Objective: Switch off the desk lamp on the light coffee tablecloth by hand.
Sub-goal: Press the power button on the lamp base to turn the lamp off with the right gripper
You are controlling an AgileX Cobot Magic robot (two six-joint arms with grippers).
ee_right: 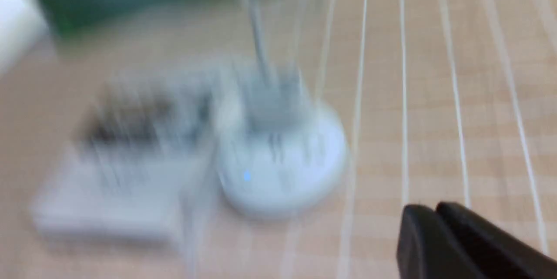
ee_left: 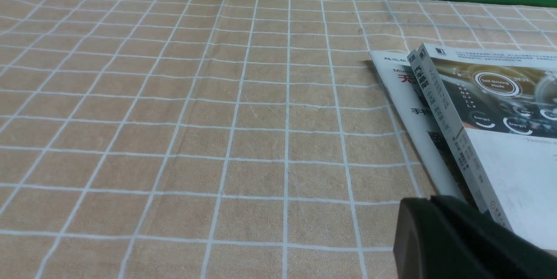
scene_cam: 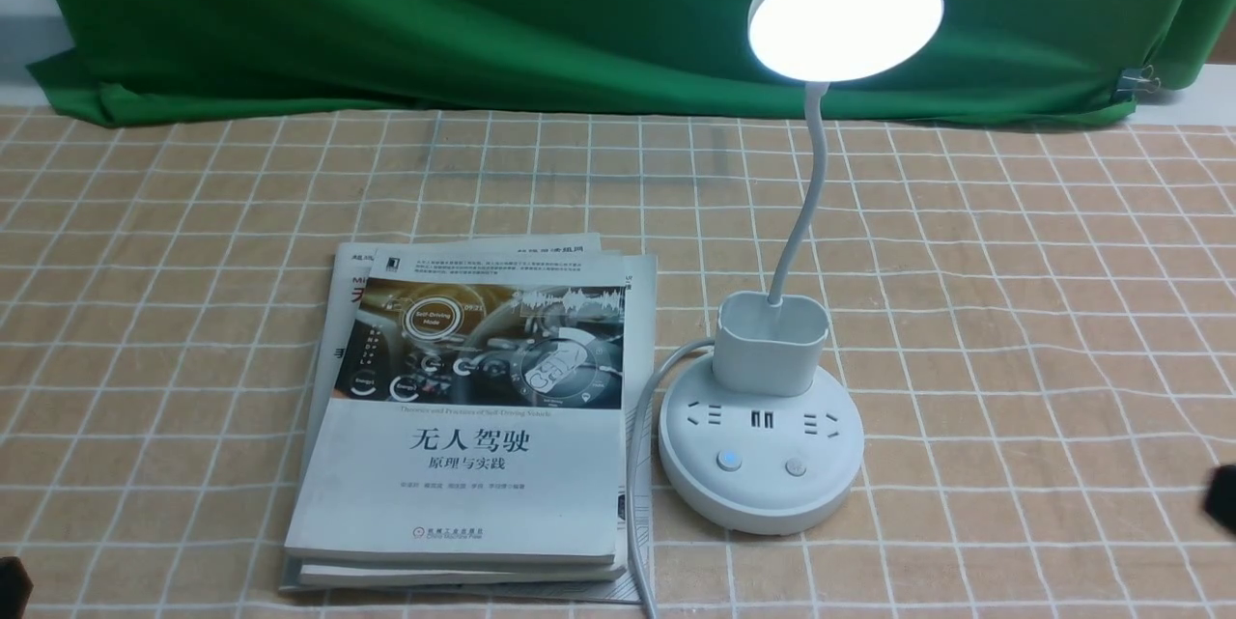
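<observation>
While glowing right of the books (scene_cam: 463,407) on the light coffee tablecloth (scene_cam: 1014,310), awaits switching off: desk lamp (scene_cam: 772,344) untouched. Right tool (ee_right: 431,213) clenched empty, near right edge; left tool (ee_left: 428,203) likewise, near left.

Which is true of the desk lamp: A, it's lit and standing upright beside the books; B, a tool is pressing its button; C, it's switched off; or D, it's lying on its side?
A: the desk lamp stands upright on the light coffee tablecloth beside the books, and its disc head glows bright white.
</observation>
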